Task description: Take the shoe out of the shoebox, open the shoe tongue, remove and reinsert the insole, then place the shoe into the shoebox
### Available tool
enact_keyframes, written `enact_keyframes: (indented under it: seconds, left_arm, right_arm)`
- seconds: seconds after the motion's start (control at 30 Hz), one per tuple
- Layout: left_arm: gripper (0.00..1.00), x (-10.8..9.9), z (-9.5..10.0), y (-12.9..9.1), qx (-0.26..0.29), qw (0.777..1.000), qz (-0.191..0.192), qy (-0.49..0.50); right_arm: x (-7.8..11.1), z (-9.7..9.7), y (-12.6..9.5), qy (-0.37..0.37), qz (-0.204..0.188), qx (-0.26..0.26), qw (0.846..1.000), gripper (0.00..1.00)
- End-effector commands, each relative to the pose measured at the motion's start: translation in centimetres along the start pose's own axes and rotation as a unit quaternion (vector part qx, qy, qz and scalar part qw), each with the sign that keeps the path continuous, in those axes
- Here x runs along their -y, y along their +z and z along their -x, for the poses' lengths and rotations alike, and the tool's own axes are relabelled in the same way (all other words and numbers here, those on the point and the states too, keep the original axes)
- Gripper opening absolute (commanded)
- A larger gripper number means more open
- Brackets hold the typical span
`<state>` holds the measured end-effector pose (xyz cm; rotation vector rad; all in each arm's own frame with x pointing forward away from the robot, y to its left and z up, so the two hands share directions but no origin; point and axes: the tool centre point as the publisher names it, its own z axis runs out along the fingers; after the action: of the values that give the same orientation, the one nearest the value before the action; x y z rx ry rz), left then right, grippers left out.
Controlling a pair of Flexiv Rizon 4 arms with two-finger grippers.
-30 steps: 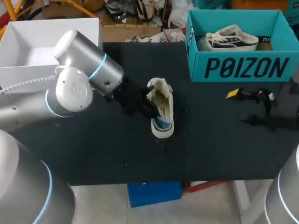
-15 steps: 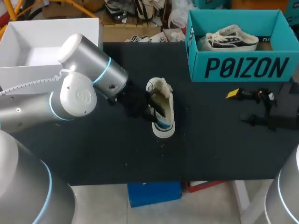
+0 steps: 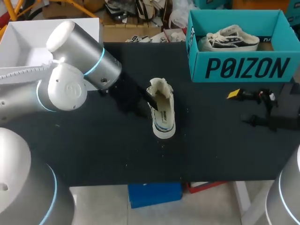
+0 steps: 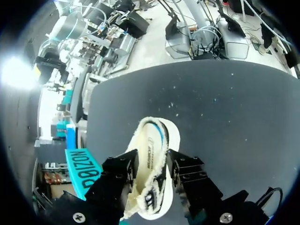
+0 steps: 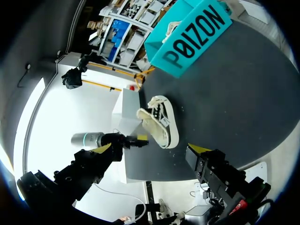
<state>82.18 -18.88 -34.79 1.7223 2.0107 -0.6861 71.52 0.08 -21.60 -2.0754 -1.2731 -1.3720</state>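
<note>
Well, the fingers (image 4: 123,169) of your left gripper (image 4: 152,160) sit on both flanks of the shoe (image 3: 162,112) at its opening and look pressed against it, so count it as held. The insole (image 4: 151,143) lies flat inside, so I judge reinsertion about done and boxing next. The shoe is at the middle of the table (image 3: 93,150). The shoebox (image 3: 243,68) is at its 1 o'clock, with another shoe (image 3: 229,40) inside. You'll need a firm hold and a lift over the near wall. Your right gripper (image 5: 150,150) hangs at 3 o'clock, spread wide, empty.
</note>
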Motion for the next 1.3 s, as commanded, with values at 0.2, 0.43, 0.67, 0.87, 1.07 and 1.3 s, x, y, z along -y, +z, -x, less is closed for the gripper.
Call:
enact_keyframes:
  seconds: [0.2,0.43,0.67,0.87,1.07,1.3]
  left_arm:
    - [0.0,0.2,1.0,2.6,-0.103,0.993,0.063,0.02]
    - [0.0,-0.1,0.3,4.2,-0.131,0.988,0.073,0.025]
    - [0.0,-0.7,-0.4,5.6,-0.146,0.986,0.08,0.023]
    - [0.0,-1.0,-0.9,6.4,-0.155,0.984,0.079,0.02]
    - [0.0,-1.2,-1.1,7.0,-0.167,0.982,0.084,0.024]
    - [0.0,-0.7,0.0,4.1,-0.118,0.988,0.093,0.019]
  right_arm:
    - [0.0,-0.1,0.2,0.0,0.0,0.002,1.0,1.0]
    - [0.0,-0.1,0.2,0.0,0.0,0.002,1.0,1.0]
    - [0.0,-0.1,0.2,0.0,0.0,0.002,1.0,1.0]
    - [0.0,-0.1,0.2,0.0,0.0,0.002,1.0,1.0]
    - [0.0,-0.1,0.2,0.0,0.0,0.002,1.0,1.0]
    - [0.0,-0.1,0.2,0.0,0.0,0.002,1.0,1.0]
